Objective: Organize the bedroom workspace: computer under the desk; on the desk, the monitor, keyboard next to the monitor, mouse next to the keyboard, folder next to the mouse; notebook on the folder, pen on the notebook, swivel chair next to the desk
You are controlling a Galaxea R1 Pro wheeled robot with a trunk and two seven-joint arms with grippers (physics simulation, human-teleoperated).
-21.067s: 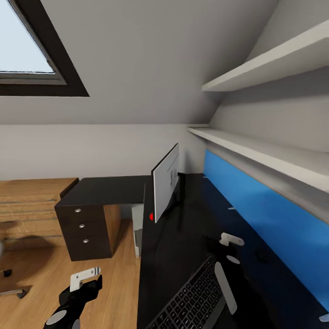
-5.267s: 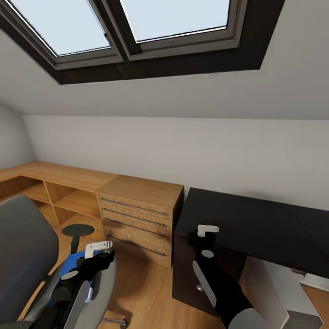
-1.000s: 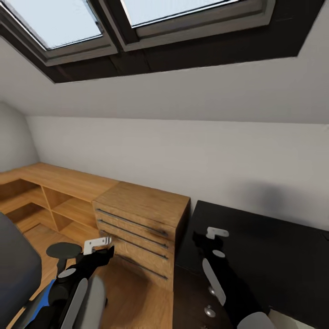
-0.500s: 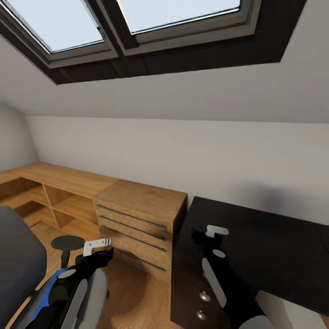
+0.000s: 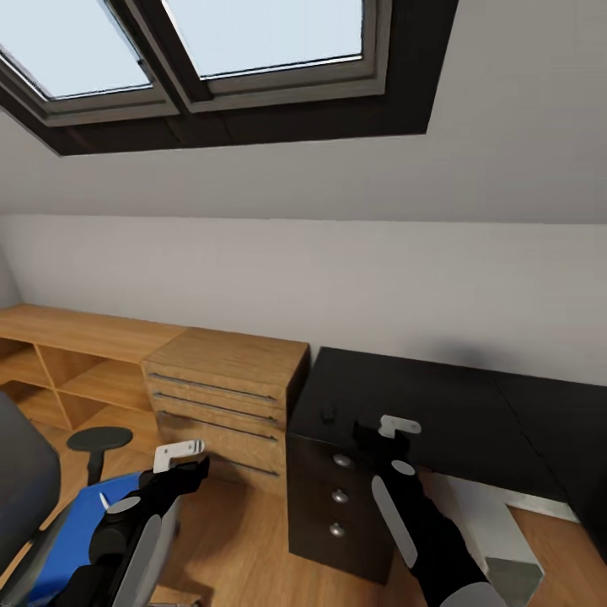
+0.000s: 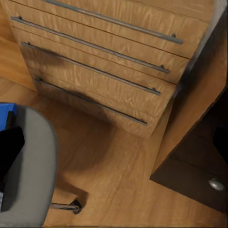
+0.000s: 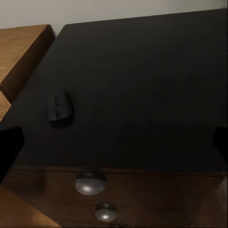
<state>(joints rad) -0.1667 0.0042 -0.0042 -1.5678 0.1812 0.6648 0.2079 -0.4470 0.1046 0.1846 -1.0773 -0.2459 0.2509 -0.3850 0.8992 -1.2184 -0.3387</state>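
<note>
Sloped ceiling and skylight [image 5: 211, 51] hang over the desk [image 5: 438, 396], whose black corner lies just ahead of your right gripper [image 5: 389, 432]. The mouse [image 7: 60, 107] sits alone near that corner, well within reach, and it looks just set down. Your right gripper's jaws stand apart, empty. Your left gripper [image 5: 184, 455] hovers above the swivel chair [image 5: 25, 480], beside the folder [image 5: 76, 531]; I cannot tell its opening.

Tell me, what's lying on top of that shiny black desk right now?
On the desk, a small black mouse sits near the end above the three-drawer unit; the top around it looks bare. The right arm covers a strip of the top, and the desk runs on past the picture's edge.
</note>
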